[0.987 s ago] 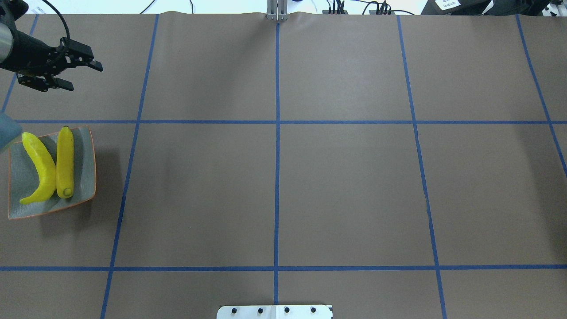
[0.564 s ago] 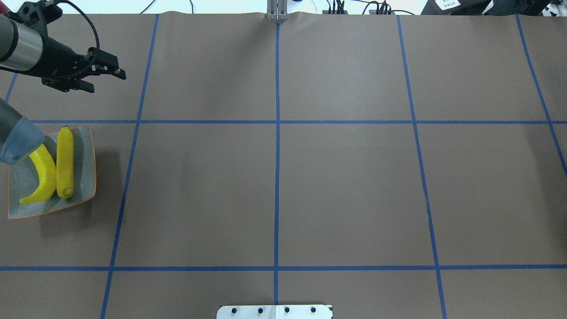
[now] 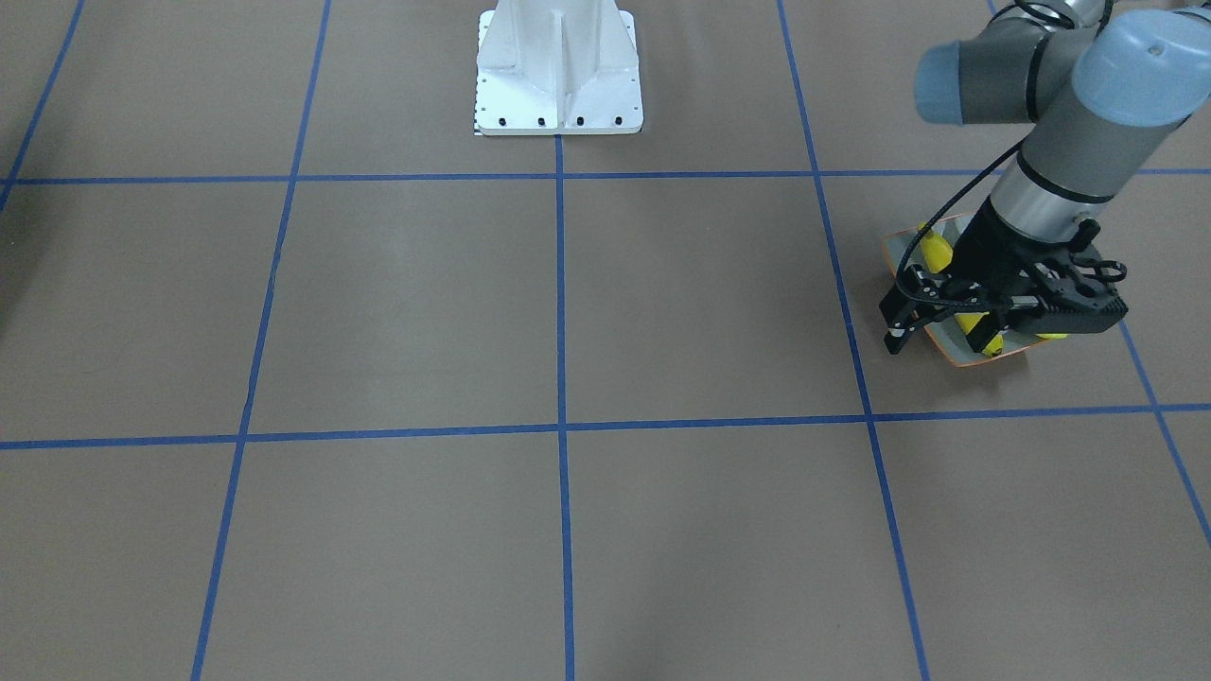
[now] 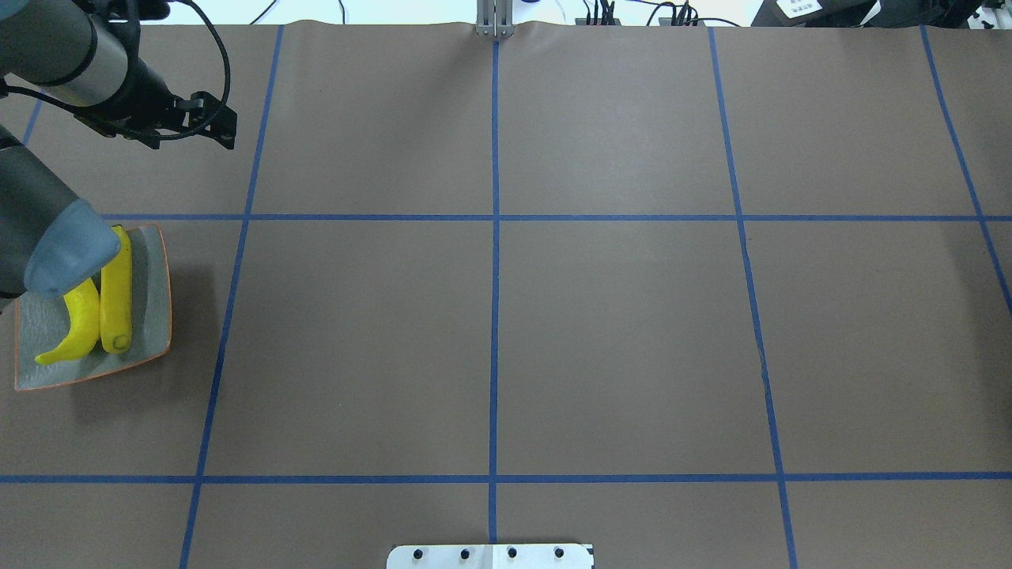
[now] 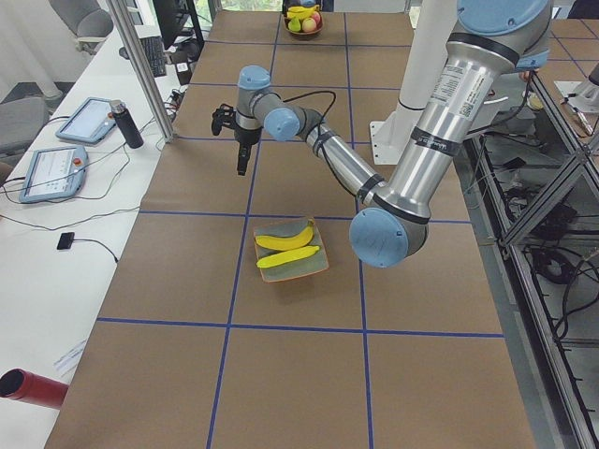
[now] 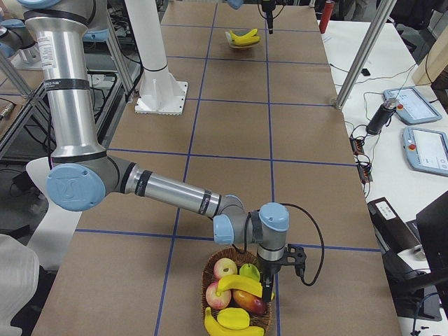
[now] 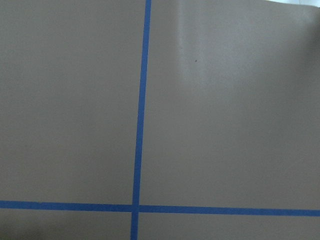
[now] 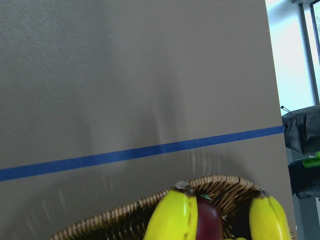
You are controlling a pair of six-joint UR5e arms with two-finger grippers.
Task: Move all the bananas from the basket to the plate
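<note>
the right hand (image 6: 265,280) is hovering at the rim of the basket (image 8: 120,209), and the left hand (image 4: 229,133) over bare tabletop (image 4: 553,316) beyond the plate (image 4: 150,300); both are released. two bananas (image 4: 117,292) are lying on the plate, two in the basket among other fruit. descending this near the wicker is, i judge, risking a snagged rim or a pinched apple (image 6: 224,268).

Most of the taped brown surface (image 4: 617,340) lies open, its middle and right squares offering either arm free passage. At the left edge, the left arm's elbow (image 4: 71,253) overhangs the far corner of the plate (image 4: 154,316) and its two bananas (image 4: 117,292), leaving the near and inner sides reachable from above. At the other end the right claw (image 6: 264,283) hangs just over fruit (image 6: 225,268) heaped in the basket (image 6: 208,273).
</note>
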